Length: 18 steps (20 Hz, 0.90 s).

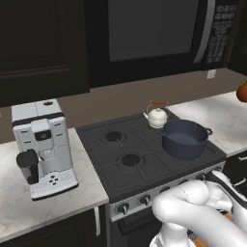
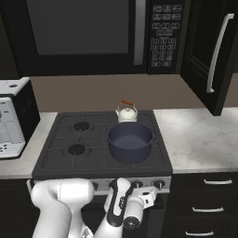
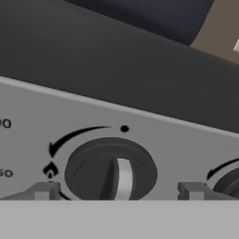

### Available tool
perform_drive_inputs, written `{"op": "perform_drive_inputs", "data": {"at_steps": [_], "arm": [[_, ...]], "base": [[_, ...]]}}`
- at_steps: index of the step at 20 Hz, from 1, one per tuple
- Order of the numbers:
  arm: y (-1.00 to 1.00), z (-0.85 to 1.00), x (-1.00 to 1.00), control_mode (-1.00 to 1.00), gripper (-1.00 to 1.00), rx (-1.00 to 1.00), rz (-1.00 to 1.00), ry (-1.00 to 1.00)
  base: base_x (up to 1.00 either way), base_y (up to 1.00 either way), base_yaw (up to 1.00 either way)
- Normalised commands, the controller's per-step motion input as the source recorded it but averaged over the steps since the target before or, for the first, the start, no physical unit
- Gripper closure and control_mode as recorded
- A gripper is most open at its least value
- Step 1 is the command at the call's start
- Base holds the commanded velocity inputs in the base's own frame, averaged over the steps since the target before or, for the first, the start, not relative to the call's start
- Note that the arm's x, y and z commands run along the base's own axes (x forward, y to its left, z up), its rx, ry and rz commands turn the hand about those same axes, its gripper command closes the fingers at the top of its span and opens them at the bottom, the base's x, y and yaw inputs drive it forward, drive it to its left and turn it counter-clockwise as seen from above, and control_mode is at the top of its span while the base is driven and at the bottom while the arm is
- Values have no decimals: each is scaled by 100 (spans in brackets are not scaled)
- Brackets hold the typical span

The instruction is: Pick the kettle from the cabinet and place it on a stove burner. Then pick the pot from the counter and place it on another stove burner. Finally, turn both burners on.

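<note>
The cream-white kettle (image 1: 157, 116) (image 2: 126, 113) stands on the stove's back right burner. Just in front of it, the dark blue pot (image 1: 185, 138) (image 2: 130, 141) sits on the front right burner. The two left burners (image 1: 130, 160) (image 2: 76, 149) are bare. My gripper (image 2: 147, 190) (image 3: 119, 192) is low at the stove's front panel, open. Its fingertips (image 3: 45, 190) flank a black knob (image 3: 112, 172) with a silver pointer, apart from it. A second knob (image 3: 228, 179) shows at the right edge. The black cabinet (image 2: 204, 56) hangs at the upper right, over the counter (image 2: 200, 135).
A white coffee machine (image 1: 43, 144) stands on the counter left of the stove. The black microwave (image 2: 93, 32) hangs over the stove. A red fruit (image 1: 242, 93) lies at the far right. Drawers (image 2: 204, 200) sit below the right counter.
</note>
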Motion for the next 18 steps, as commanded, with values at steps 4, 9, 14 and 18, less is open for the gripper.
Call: {"op": "perform_drive_inputs", "data": {"at_steps": [4,9,14,18], "arm": [[0,0,0,-100,-100,0,0,-6],[0,0,0,-100,-100,0,0,-5],[0,0,1,-100,100,0,0,0],[0,-2,1,-100,100,0,0,0]], "base": [[0,0,0],[0,0,0],[0,0,0],[0,0,0]]}}
